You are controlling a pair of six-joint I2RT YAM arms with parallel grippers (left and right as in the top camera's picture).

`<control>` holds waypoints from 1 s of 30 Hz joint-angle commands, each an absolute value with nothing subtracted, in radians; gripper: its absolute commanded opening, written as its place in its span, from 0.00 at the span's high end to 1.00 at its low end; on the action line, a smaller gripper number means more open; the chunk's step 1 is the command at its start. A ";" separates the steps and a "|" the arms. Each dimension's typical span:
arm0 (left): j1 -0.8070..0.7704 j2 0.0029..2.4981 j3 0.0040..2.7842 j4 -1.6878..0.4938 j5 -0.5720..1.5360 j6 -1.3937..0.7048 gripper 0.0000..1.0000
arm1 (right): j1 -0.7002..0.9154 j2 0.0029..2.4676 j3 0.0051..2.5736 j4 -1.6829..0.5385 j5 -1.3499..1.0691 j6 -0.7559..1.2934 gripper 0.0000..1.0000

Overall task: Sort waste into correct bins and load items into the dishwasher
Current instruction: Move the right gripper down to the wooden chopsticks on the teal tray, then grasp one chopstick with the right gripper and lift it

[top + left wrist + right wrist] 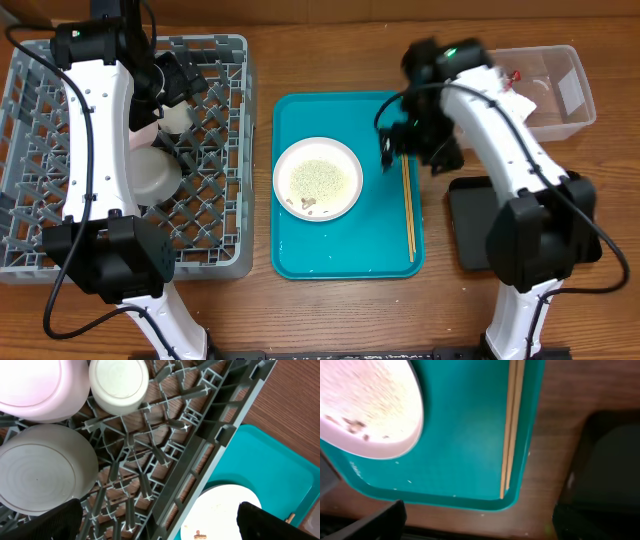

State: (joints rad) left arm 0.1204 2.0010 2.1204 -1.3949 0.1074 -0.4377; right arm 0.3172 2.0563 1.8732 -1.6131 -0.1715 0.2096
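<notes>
Now the left tool (160, 524) hangs wide and empty over the grey rack (215, 255). Right tool (481, 525), also wide, hovers near the chopsticks (511, 425).

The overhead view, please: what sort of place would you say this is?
Probably a mock dish-clearing station in a lab, not a real kitchen: a grey dish rack sits on a wooden table beside a teal tray holding a crumb-covered plate and chopsticks, flanked by two robot arms.
</notes>
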 commanded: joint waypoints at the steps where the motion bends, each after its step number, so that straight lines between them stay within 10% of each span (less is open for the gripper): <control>1: 0.124 1.975 2.130 -1.393 0.096 -0.419 0.00 | 0.360 2.056 1.777 -1.566 -0.164 0.239 0.07; 9: 0.117 1.975 2.130 -1.393 0.097 -0.419 0.00 | 0.414 2.056 1.603 -1.343 -0.157 0.342 0.28; 30: 0.111 1.975 2.130 -1.393 0.097 -0.419 0.00 | 0.419 2.057 1.476 -1.143 -0.022 0.356 0.30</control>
